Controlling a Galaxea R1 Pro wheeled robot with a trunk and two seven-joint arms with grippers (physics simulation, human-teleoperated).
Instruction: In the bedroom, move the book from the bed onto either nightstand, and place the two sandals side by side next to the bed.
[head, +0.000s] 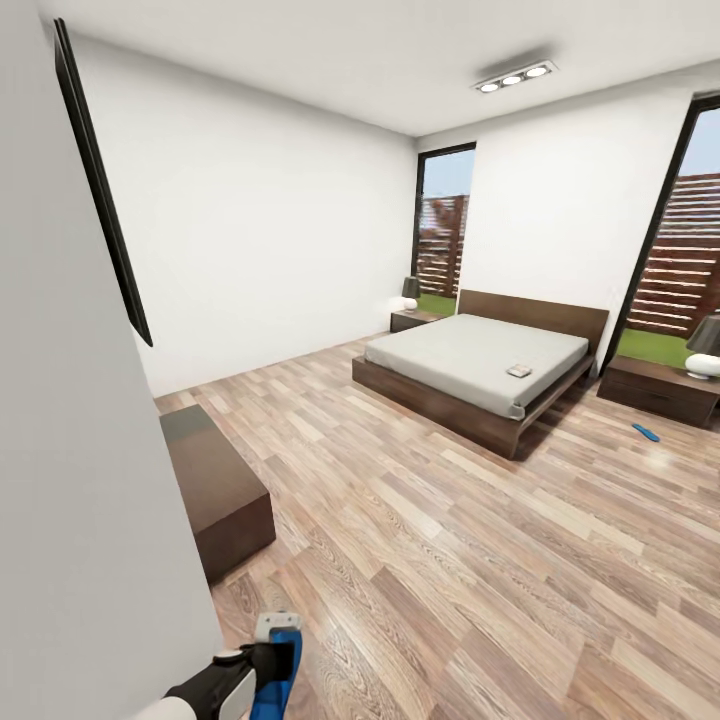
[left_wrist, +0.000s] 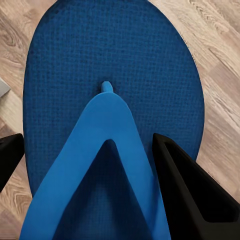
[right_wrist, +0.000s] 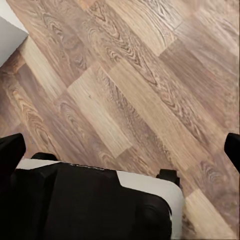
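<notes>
Bedroom floor (head: 450, 560) of brown wood planks fills the lower half of the head view, with the bed (head: 480, 375) at centre right, its grey mattress set against a brown headboard. The book (head: 519, 370) lies on the mattress near its right edge. One nightstand (head: 412, 320) stands in the far corner left of the bed, another nightstand (head: 660, 388) at the right edge of the frame, each carrying a lamp (head: 705, 347). One blue sandal (head: 645, 432) lies on the floor in front of the right nightstand. At the bottom left, the left gripper (head: 275, 665) pinches the other sandal (left_wrist: 112, 115), its dark fingers (left_wrist: 192, 192) closed against the sole's sides. The right gripper's fingertips (right_wrist: 10, 152) sit spread wide over bare planks. A low dark bench (head: 215, 490) stands at the left wall.
</notes>
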